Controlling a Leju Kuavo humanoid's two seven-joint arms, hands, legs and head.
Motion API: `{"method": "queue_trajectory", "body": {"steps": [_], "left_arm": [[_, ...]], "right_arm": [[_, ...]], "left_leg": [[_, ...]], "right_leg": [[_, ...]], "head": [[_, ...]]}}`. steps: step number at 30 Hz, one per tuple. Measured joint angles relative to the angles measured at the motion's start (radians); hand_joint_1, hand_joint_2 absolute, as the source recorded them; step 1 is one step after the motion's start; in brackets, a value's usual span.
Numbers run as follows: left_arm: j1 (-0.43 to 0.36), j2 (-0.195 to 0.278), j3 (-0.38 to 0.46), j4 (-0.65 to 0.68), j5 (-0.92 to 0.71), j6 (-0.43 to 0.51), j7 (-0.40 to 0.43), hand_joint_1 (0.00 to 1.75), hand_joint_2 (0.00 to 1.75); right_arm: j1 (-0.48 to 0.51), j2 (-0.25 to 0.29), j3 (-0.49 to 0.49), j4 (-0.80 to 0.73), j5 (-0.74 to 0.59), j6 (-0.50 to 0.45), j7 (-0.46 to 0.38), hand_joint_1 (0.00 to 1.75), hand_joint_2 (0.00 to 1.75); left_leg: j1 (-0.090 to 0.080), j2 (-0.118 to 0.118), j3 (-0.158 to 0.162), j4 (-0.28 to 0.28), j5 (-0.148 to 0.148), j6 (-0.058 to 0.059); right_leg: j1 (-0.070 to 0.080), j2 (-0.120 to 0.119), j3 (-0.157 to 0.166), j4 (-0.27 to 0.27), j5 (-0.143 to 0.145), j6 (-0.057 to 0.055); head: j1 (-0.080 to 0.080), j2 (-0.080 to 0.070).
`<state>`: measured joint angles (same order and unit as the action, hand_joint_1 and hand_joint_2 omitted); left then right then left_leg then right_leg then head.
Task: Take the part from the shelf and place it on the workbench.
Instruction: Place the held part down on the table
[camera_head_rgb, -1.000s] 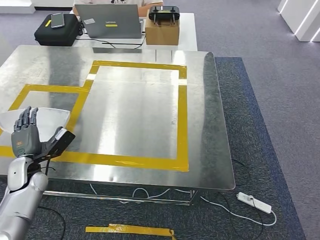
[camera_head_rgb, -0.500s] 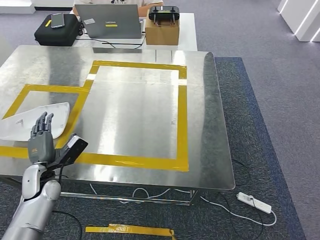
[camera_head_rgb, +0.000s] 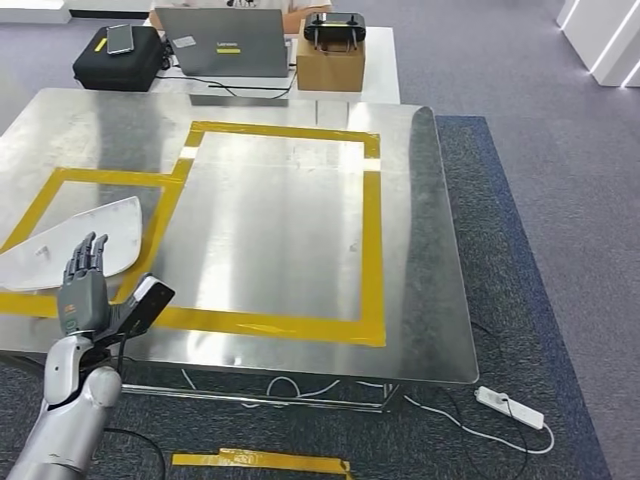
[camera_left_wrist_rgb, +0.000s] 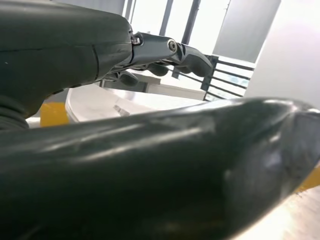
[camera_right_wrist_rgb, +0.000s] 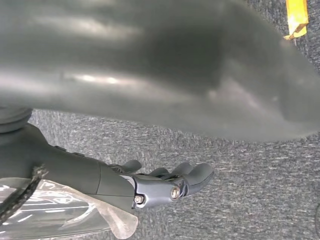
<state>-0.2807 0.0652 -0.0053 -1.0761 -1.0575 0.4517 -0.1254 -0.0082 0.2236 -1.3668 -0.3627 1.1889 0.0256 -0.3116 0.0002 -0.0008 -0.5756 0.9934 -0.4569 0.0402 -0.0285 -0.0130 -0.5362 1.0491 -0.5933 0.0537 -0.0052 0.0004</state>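
The white curved part (camera_head_rgb: 72, 245) lies flat on the steel workbench (camera_head_rgb: 279, 230), inside the smaller yellow-taped outline at its left side. My left hand (camera_head_rgb: 87, 295) hovers at the bench's near edge just short of the part, fingers spread and holding nothing. The left wrist view looks past the extended fingers (camera_left_wrist_rgb: 170, 50) at the part (camera_left_wrist_rgb: 113, 102) resting beyond them, apart from the hand. My right hand (camera_right_wrist_rgb: 151, 185) hangs over grey carpet with its fingers stretched out and nothing in them.
A larger yellow tape square (camera_head_rgb: 370, 240) marks the bench's middle. Behind the bench a white table carries a laptop (camera_head_rgb: 223, 42), a black case (camera_head_rgb: 113, 58) and a cardboard box (camera_head_rgb: 330, 60). A power strip (camera_head_rgb: 509, 405) and a tape strip (camera_head_rgb: 256, 461) lie on the carpet.
My left hand has drawn back off the part toward the bench's near edge; the part stays lying on the bench. The camera has shifted slightly.
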Motion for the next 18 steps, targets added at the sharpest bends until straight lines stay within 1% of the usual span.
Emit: {"method": "queue_trajectory", "body": {"steps": [2, 3, 4, 5, 6, 7, 8, 9, 10, 11, 12, 13, 14, 15, 16, 17, 18], "left_arm": [[0.006, 0.0, 0.0, -0.001, 0.002, -0.005, 0.001, 0.0, 0.0], [0.01, 0.0, 0.0, -0.001, 0.002, -0.006, 0.001, 0.0, 0.0], [0.014, 0.0, 0.0, -0.001, 0.003, -0.006, 0.001, 0.0, 0.0], [0.017, -0.001, 0.0, -0.001, 0.003, -0.006, 0.001, 0.0, 0.0], [0.018, -0.001, 0.0, -0.001, 0.003, -0.006, 0.001, 0.0, 0.0], [0.019, -0.001, 0.0, -0.001, 0.003, -0.006, 0.001, 0.0, 0.0], [0.019, -0.001, 0.0, -0.001, 0.003, -0.006, 0.001, 0.0, 0.0], [0.018, -0.001, 0.0, -0.001, 0.003, -0.006, 0.001, 0.0, 0.0], [0.018, 0.0, 0.001, -0.002, 0.003, -0.006, 0.001, 0.0, 0.0], [0.018, 0.0, 0.001, -0.002, 0.003, -0.006, 0.002, 0.0, 0.0], [0.018, 0.0, 0.001, -0.002, 0.004, -0.006, 0.002, 0.0, 0.0], [0.019, 0.0, 0.001, -0.002, 0.004, -0.006, 0.002, 0.0, 0.0], [0.02, 0.0, 0.002, -0.002, 0.004, -0.006, 0.002, 0.0, 0.0], [0.02, 0.001, 0.002, -0.002, 0.005, -0.006, 0.002, 0.0, 0.0], [0.02, 0.002, 0.002, -0.002, 0.006, -0.006, 0.003, 0.0, 0.0], [0.02, 0.002, 0.002, -0.002, 0.006, -0.006, 0.003, 0.0, 0.0], [0.022, 0.002, 0.002, -0.002, 0.006, -0.006, 0.005, 0.0, 0.0]], "right_arm": [[0.001, 0.0, -0.002, -0.003, 0.001, 0.001, 0.0, 0.0, 0.0], [0.002, 0.0, -0.002, -0.004, 0.002, 0.001, 0.0, 0.0, 0.0], [0.004, 0.0, -0.003, -0.004, 0.002, 0.001, 0.001, 0.0, 0.0], [0.004, 0.0, -0.005, -0.005, 0.002, 0.001, 0.001, 0.0, 0.0], [0.004, 0.0, -0.006, -0.005, 0.002, 0.001, 0.001, 0.0, 0.0], [0.003, 0.0, -0.008, -0.006, 0.002, 0.001, 0.001, 0.0, 0.0], [0.001, 0.0, -0.009, -0.008, 0.003, 0.001, 0.001, 0.0, 0.0], [0.0, 0.0, -0.009, -0.009, 0.003, 0.001, 0.001, 0.0, 0.0], [-0.001, 0.0, -0.01, -0.009, 0.003, 0.001, 0.001, 0.0, 0.0], [-0.001, 0.0, -0.01, -0.01, 0.003, 0.002, 0.001, 0.0, 0.0], [-0.001, 0.0, -0.01, -0.01, 0.004, 0.002, 0.002, 0.0, 0.0], [-0.001, 0.0, -0.011, -0.011, 0.004, 0.002, 0.002, 0.0, 0.0], [-0.001, 0.0, -0.011, -0.012, 0.004, 0.002, 0.002, 0.0, 0.0], [-0.002, 0.0, -0.011, -0.013, 0.005, 0.003, 0.002, 0.0, 0.0], [-0.002, 0.0, -0.011, -0.014, 0.006, 0.004, 0.002, 0.0, 0.0], [-0.002, 0.0, -0.011, -0.014, 0.006, 0.006, 0.002, 0.0, 0.0], [-0.002, 0.0, -0.011, -0.014, 0.007, 0.007, 0.003, 0.0, 0.0]], "left_leg": [[-0.001, 0.0, -0.002, -0.001, 0.001, 0.002], [-0.002, 0.0, -0.003, -0.001, 0.002, 0.002], [-0.002, 0.0, -0.004, 0.0, 0.002, 0.002], [-0.002, -0.001, -0.004, 0.0, 0.002, 0.001], [-0.002, -0.003, -0.004, 0.002, 0.003, 0.0], [-0.001, -0.004, -0.004, 0.003, 0.003, -0.003], [-0.002, -0.005, -0.006, 0.005, 0.004, -0.008], [-0.003, -0.006, -0.009, 0.008, 0.005, -0.015], [-0.004, -0.007, -0.012, 0.01, 0.008, -0.022], [-0.005, -0.007, -0.014, 0.011, 0.012, -0.029], [-0.004, -0.008, -0.016, 0.011, 0.016, -0.035], [-0.003, -0.008, -0.019, 0.016, 0.011, -0.041], [-0.001, -0.007, -0.026, 0.031, -0.007, -0.046], [0.001, -0.007, -0.04, 0.066, -0.04, -0.052], [0.003, -0.006, -0.057, 0.114, -0.08, -0.057], [0.005, -0.005, -0.077, 0.182, -0.123, -0.062], [0.006, -0.005, -0.094, 0.244, -0.156, -0.066]], "right_leg": [[0.001, 0.008, -0.062, 0.132, -0.063, 0.0], [0.001, 0.009, -0.089, 0.189, -0.079, 0.0], [0.001, 0.01, -0.103, 0.214, -0.074, 0.0], [0.001, 0.01, -0.099, 0.202, -0.052, -0.001], [0.001, 0.01, -0.077, 0.151, -0.015, -0.002], [0.001, 0.01, -0.045, 0.08, 0.021, -0.005], [0.002, 0.013, -0.013, 0.018, 0.045, -0.007], [0.003, 0.015, 0.011, -0.029, 0.06, -0.01], [0.004, 0.017, 0.021, -0.05, 0.062, -0.014], [0.006, 0.019, 0.023, -0.052, 0.063, -0.017], [0.006, 0.018, 0.018, -0.053, 0.067, -0.024], [0.005, 0.017, 0.014, -0.055, 0.071, -0.033], [0.004, 0.015, 0.009, -0.056, 0.077, -0.043], [0.003, 0.013, 0.003, -0.058, 0.084, -0.053], [0.004, 0.011, -0.004, -0.058, 0.09, -0.059], [0.005, 0.009, -0.012, -0.058, 0.096, -0.064], [0.006, 0.007, -0.021, -0.057, 0.102, -0.066]], "head": [[0.003, 0.0], [0.003, 0.0], [0.003, 0.0], [0.003, 0.0], [0.003, 0.0], [0.003, 0.0], [0.003, 0.0], [0.003, 0.0], [0.003, 0.0], [0.002, 0.0], [0.002, 0.0], [0.002, 0.0], [0.001, 0.0], [-0.001, 0.0], [-0.004, 0.0], [-0.005, 0.0], [-0.005, 0.0]]}}
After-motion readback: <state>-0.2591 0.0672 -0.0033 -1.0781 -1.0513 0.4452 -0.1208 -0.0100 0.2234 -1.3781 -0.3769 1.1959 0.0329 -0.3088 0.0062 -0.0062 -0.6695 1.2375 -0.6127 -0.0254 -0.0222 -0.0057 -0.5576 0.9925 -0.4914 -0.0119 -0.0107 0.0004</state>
